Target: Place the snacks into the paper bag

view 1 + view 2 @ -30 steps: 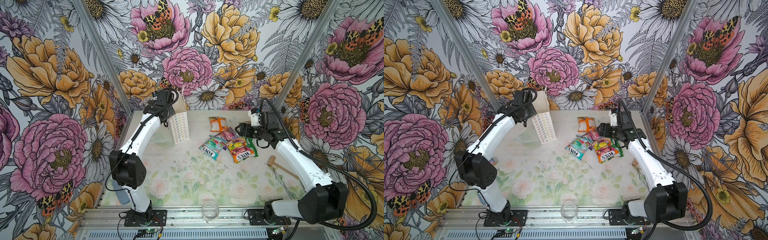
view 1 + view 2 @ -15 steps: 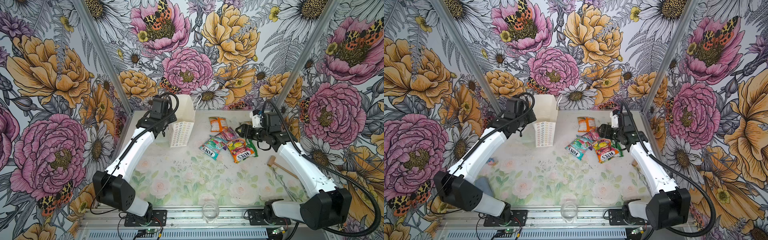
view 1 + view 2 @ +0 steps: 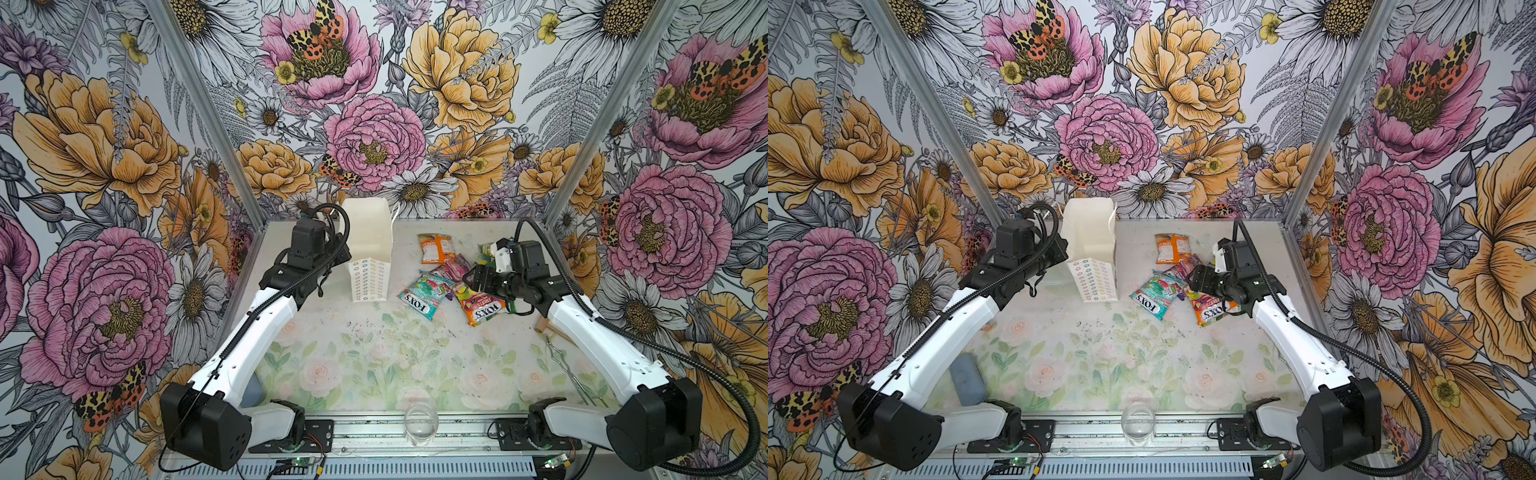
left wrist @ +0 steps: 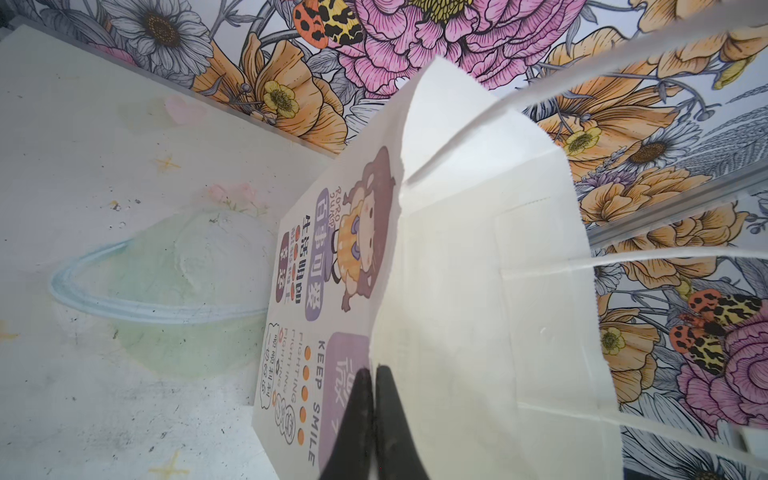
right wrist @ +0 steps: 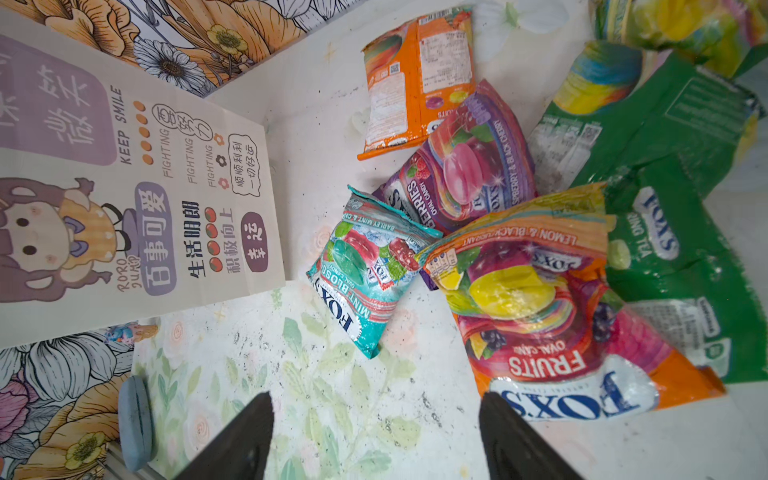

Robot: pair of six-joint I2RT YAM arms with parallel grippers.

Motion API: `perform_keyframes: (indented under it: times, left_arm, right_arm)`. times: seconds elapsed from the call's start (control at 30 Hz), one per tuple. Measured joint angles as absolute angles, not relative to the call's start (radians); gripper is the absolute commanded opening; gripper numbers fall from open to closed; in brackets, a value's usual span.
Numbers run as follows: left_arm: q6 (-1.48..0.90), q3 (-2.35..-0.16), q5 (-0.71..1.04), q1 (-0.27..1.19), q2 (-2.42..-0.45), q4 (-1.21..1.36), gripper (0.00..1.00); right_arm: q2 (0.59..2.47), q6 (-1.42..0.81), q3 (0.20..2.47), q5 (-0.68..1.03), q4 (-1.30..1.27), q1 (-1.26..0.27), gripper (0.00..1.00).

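Stands paper bag [image 3: 370,239] upright from its tilt 1 second ago, mouth open. Pinches bag wall between fully closed left gripper [image 4: 375,376] jaws. Holds right gripper [image 5: 376,401] spread wide, gripping nothing, with snacks [image 5: 519,291] heaped just ahead of its jaws.

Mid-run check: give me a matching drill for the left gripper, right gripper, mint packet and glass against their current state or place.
1 left gripper
2 right gripper
3 teal mint packet
4 clear glass

A front edge of the table
B open, holding nothing
C shut on the paper bag
D lying nearest the bag

Pairs: 1-C, 2-B, 3-D, 4-A
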State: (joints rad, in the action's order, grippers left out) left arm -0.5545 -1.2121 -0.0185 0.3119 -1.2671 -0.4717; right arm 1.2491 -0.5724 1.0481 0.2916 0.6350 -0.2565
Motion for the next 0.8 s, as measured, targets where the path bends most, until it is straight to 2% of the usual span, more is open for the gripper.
perform_keyframes:
  times: [0.43, 0.57, 0.8]
  left_arm:
    - [-0.613, -1.205, 0.053, 0.309, -1.256, -0.445, 0.00]
    - [-0.627, -1.189, 0.057, 0.306, -1.228, -0.446, 0.00]
    - [-0.625, -1.189, 0.067, 0.303, -1.199, -0.448, 0.00]
  right_arm:
    - [1.329, -0.750, 1.016, 0.201, 0.579, -0.384, 0.90]
    - [1.394, -0.797, 1.016, 0.189, 0.539, -0.423, 0.96]
    - [1.478, -0.860, 0.999, 0.187, 0.450, -0.448, 0.96]
